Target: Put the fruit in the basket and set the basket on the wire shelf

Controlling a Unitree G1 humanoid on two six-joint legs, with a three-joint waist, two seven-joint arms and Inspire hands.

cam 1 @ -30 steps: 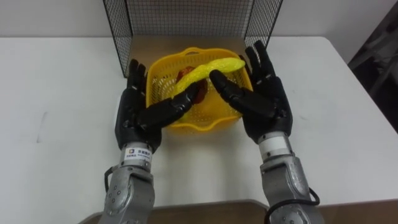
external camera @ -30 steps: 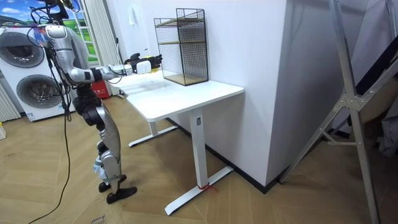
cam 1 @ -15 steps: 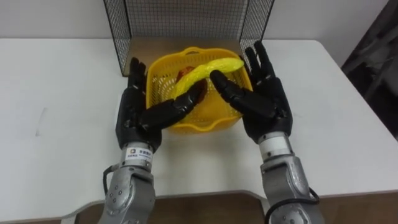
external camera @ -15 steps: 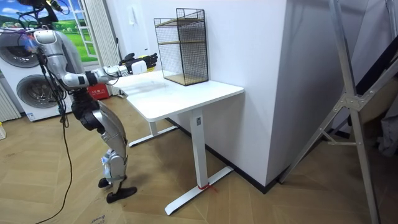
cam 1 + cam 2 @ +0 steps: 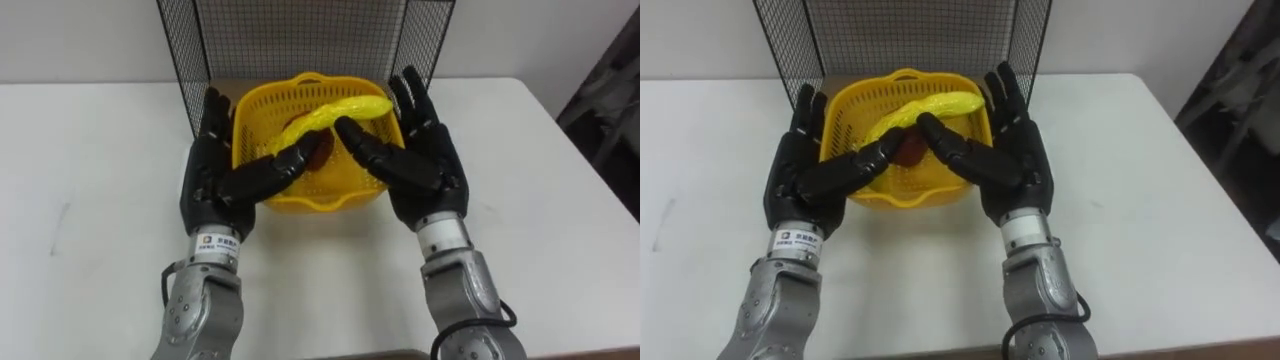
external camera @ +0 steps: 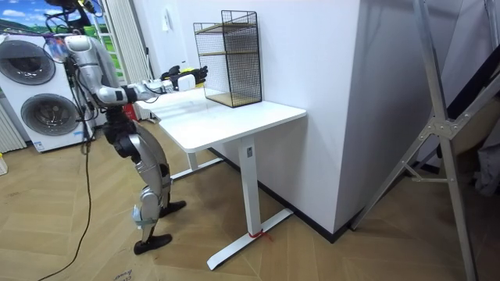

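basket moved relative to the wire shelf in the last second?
Yes. The basket has gone deeper into the wire shelf: its far rim now reaches the shelf's back mesh, where earlier a strip of the wooden base showed beyond it.

Bright, even light floods the white tabletop [image 5: 90, 180]. Soft shadow pools under the yellow plastic mesh basket [image 5: 300, 197] and beneath the glossy black left hand [image 5: 212, 190] and right hand [image 5: 428, 170], both catching small highlights. The room view sits evenly lit.
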